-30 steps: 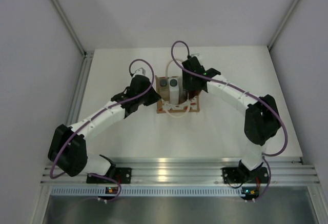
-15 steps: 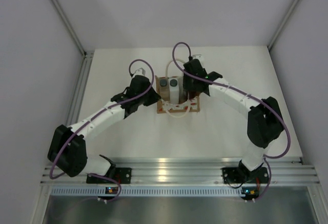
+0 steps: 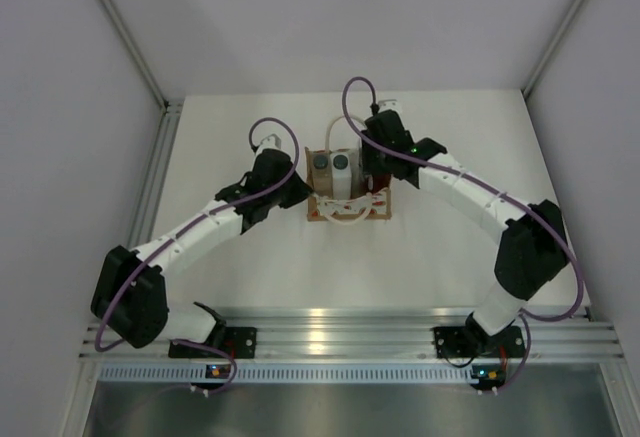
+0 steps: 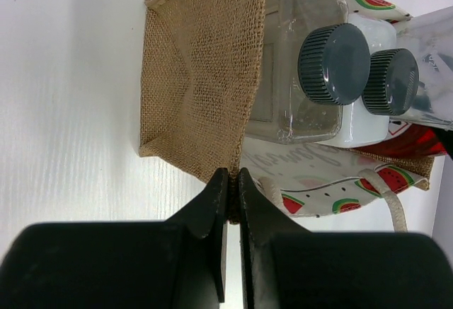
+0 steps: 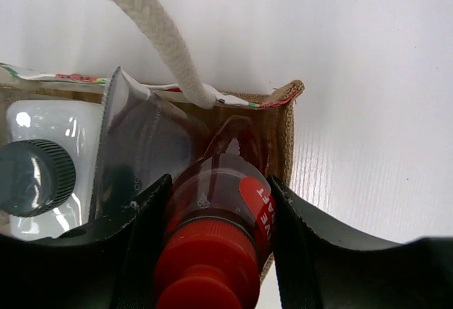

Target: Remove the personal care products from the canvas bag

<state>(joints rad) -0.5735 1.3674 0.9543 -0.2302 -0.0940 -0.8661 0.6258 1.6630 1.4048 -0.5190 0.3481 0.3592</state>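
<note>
The canvas bag (image 3: 347, 207) stands mid-table with watermelon-print sides (image 4: 333, 196). My left gripper (image 4: 231, 177) is shut on the seam of its burlap side panel (image 4: 198, 90). Inside the bag stand a clear bottle and a white bottle, both with dark grey caps (image 4: 334, 63) (image 4: 391, 81), and a pale tube (image 5: 141, 146). My right gripper (image 5: 218, 185) reaches into the bag's right side and is shut on the red bottle (image 5: 212, 252), one finger on each side below its red cap. In the top view the right gripper (image 3: 377, 169) hangs over the bag's right end and the left gripper (image 3: 305, 193) sits at its left end.
Cream rope handles loop off the bag, one arching up behind it (image 5: 148, 33) and one lying in front (image 3: 345, 222). White enclosure walls flank the table. An aluminium rail (image 3: 330, 332) runs along the near edge by the arm bases.
The right wrist has shifted slightly away from the bases and its elbow has swung out to the right. The far rope handle now stands up behind the bag. The left arm is still.
</note>
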